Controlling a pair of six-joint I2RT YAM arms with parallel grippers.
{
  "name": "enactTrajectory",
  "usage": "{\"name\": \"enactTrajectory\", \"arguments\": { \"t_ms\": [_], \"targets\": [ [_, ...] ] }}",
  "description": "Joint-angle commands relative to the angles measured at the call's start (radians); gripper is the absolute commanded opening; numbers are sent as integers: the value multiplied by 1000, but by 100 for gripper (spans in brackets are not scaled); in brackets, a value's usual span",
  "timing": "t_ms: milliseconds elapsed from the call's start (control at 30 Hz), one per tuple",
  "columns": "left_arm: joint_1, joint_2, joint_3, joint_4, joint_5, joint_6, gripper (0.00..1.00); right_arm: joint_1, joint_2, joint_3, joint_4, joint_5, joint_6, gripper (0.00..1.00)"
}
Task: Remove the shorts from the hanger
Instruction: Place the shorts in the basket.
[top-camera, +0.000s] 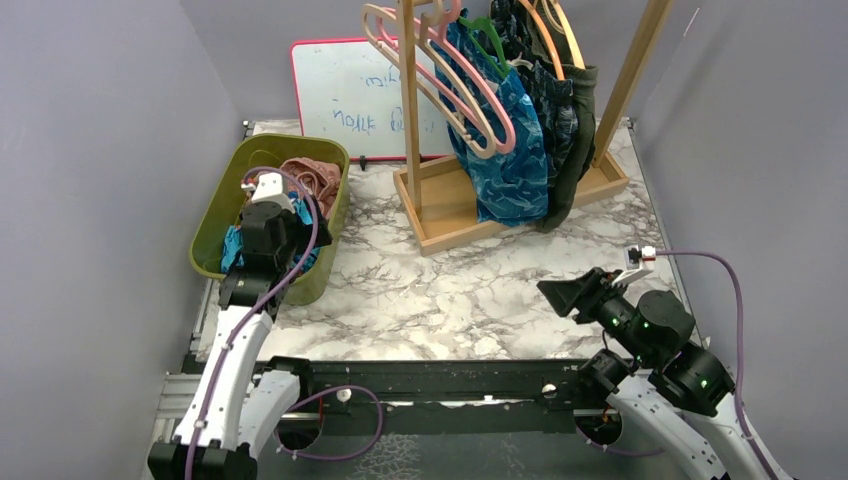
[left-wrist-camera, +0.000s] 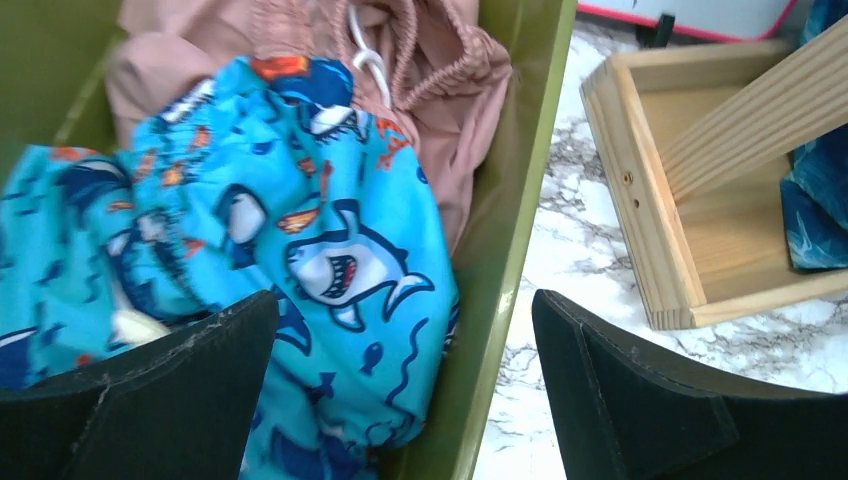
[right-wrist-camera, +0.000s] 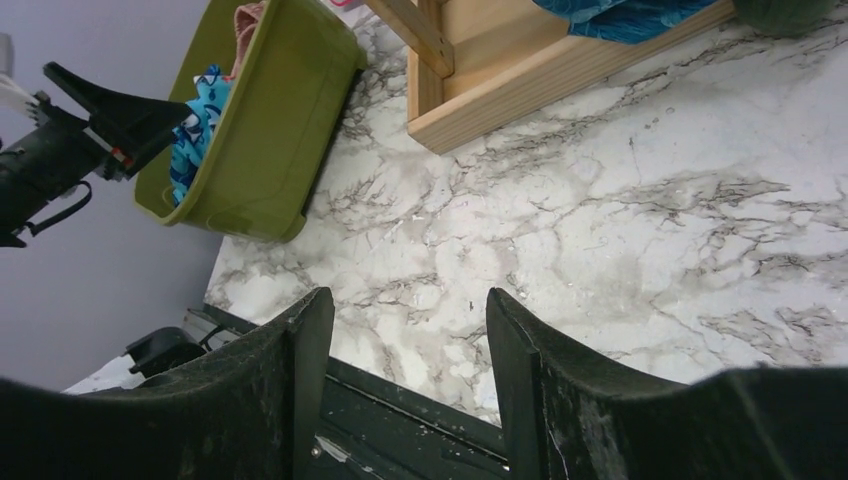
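Dusty pink shorts (top-camera: 312, 175) and bright blue cartoon-print shorts (top-camera: 232, 250) lie in a green bin (top-camera: 335, 215) at the left. My left gripper (top-camera: 272, 228) hangs over the bin, open and empty. In the left wrist view it (left-wrist-camera: 405, 310) is just above the cartoon shorts (left-wrist-camera: 300, 230), with the pink shorts (left-wrist-camera: 440, 60) beyond. Blue leaf-print shorts (top-camera: 515, 150), dark navy shorts (top-camera: 555, 110) and olive shorts (top-camera: 583, 130) hang on the wooden rack. My right gripper (top-camera: 570, 292) is open and empty over the marble table (right-wrist-camera: 408, 310).
An empty pink hanger and an empty beige one hang at the front of the rack. The rack's wooden base tray (top-camera: 600, 185) stands at the back middle. A whiteboard (top-camera: 345, 100) leans on the back wall. Grey walls close in on both sides.
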Motion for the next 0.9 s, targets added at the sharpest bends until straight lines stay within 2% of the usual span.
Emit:
{"name": "enactTrajectory", "arguments": {
  "t_ms": [0,100,233,333,500,600,700,867],
  "targets": [
    [3,100,-68,116,114,-71,99,3,26,11,6,19,3,59],
    [15,159,-133,177,78,-143,99,4,32,11,4,12,2,58],
    [22,187,-129,195,135,-188,99,4,30,17,6,14,-6,59],
    [22,138,-100,194,177,-161,99,3,33,25,8,18,-17,59],
    [22,3,-18,100,137,-90,99,3,50,38,33,30,-49,63],
    [21,-58,19,61,159,-51,99,3,91,58,70,19,-99,65],
    [22,-103,20,70,289,-49,99,4,170,101,95,29,-173,67],
    [22,-122,-57,243,717,-106,99,4,293,175,120,90,-270,69]
  ]
}}
